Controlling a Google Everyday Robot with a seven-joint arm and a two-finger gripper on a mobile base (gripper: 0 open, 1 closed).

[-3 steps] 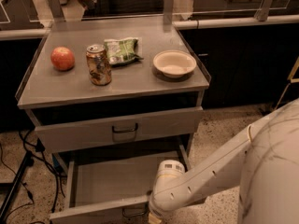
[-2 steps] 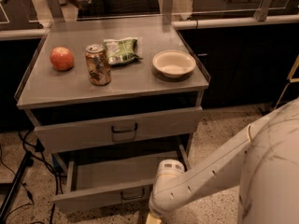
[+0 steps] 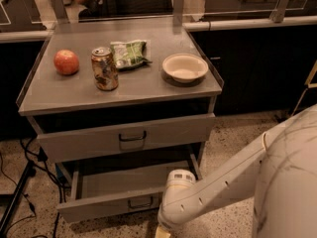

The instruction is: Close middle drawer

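The middle drawer (image 3: 106,206) is a wide shallow grey metal drawer. It stands pulled out partway below the taller top front (image 3: 126,138). Its low front panel carries a small dark loop handle (image 3: 141,203), and its inside looks empty. My white arm (image 3: 218,187) reaches in from the right, with its wrist right at the drawer front's right end. My gripper (image 3: 162,231) hangs at the bottom edge of the view, just below and in front of that panel, mostly cut off. The lowest front is out of view.
On the cabinet top (image 3: 143,86) stand a red apple (image 3: 66,62), a drink can (image 3: 104,68), a green snack bag (image 3: 129,53) and a white bowl (image 3: 185,67). Dark cables and a stand leg (image 3: 20,192) lie on the floor at left. Dark cabinets stand behind.
The middle drawer has slid inward toward the cabinet, so less of its inside shows. My arm's wrist has stayed where it was.
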